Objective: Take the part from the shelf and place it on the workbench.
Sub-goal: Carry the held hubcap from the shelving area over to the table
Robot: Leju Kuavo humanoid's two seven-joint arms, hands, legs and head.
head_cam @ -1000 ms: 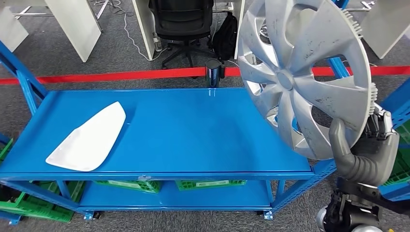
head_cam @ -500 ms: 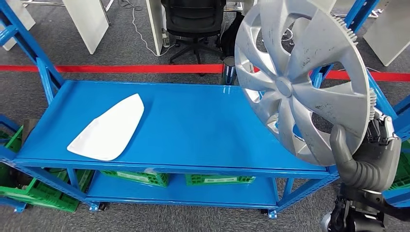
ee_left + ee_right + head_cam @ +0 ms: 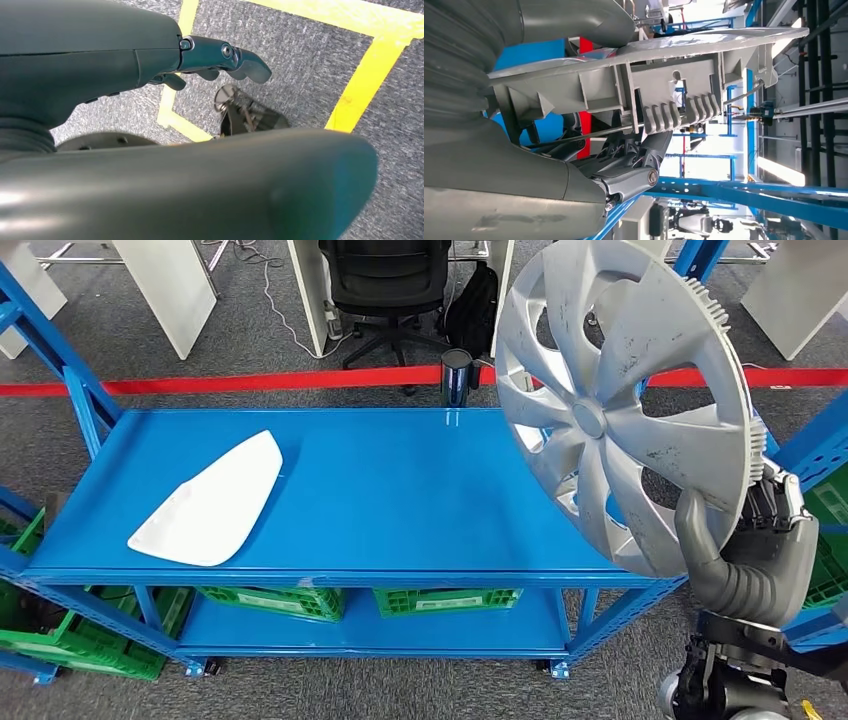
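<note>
A: Where is the part?

B: The silver wheel cover stands nearly upright above the blue shelf's right end, its lower rim clamped by the right hand (thumb in front, fingers behind).

A: Anything different from half a second ago?

B: The whole scene has slid slightly; the camera moved. The grip is unchanged, and the white panel lies where it was.

A: The left hand?

B: Fingers extended over the carpet, holding nothing.
</note>
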